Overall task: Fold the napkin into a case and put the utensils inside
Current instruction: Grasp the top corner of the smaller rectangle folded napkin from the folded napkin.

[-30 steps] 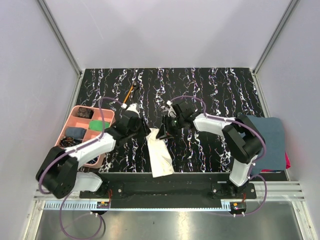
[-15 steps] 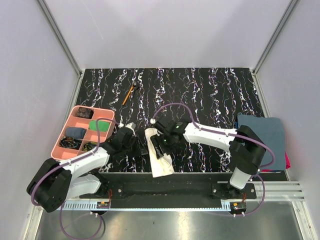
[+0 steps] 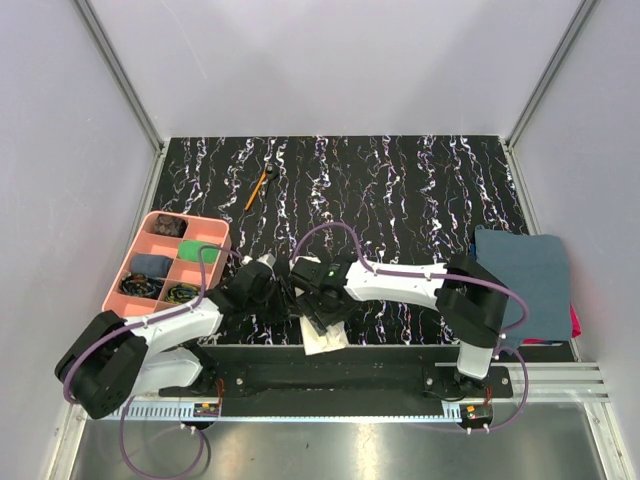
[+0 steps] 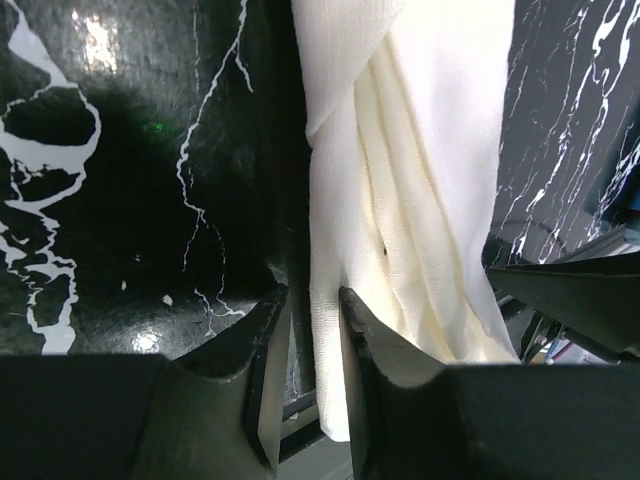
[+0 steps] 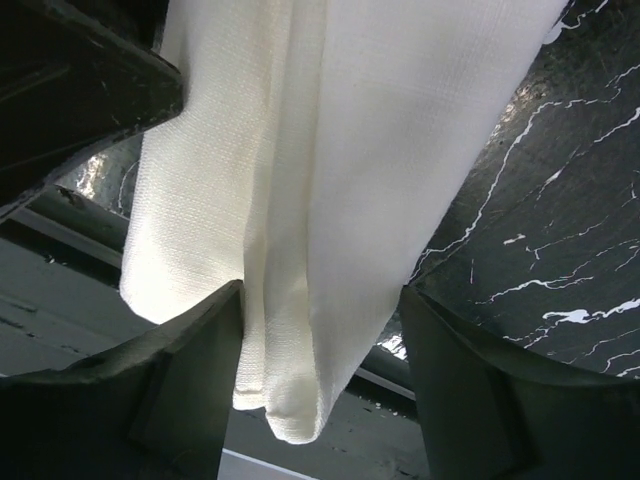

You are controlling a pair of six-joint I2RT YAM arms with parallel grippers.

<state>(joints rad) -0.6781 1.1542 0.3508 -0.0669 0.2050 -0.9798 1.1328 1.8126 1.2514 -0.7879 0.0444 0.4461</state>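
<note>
The cream napkin (image 3: 326,342) lies as a long folded strip at the table's near edge, its end hanging over the edge (image 5: 300,400). My right gripper (image 5: 320,295) is open and straddles that end, one finger on each side. From the left, my left gripper (image 4: 312,300) reaches in, its jaws narrowly apart. The napkin's side edge (image 4: 328,360) stands between them against the right finger, with a gap to the left finger. In the top view both grippers (image 3: 283,290) (image 3: 322,310) meet over the cloth. An orange-handled utensil (image 3: 258,188) lies far back on the table.
A pink compartment tray (image 3: 215,226) holding small items sits at the left. A dark blue-grey towel (image 3: 525,280) lies at the right edge. The black marbled table (image 3: 400,190) ends in a metal rail just below the napkin.
Both grippers have come from mid-table to the near edge. The right gripper has swung left onto the napkin's end and opened. The napkin is now partly hidden by the grippers.
</note>
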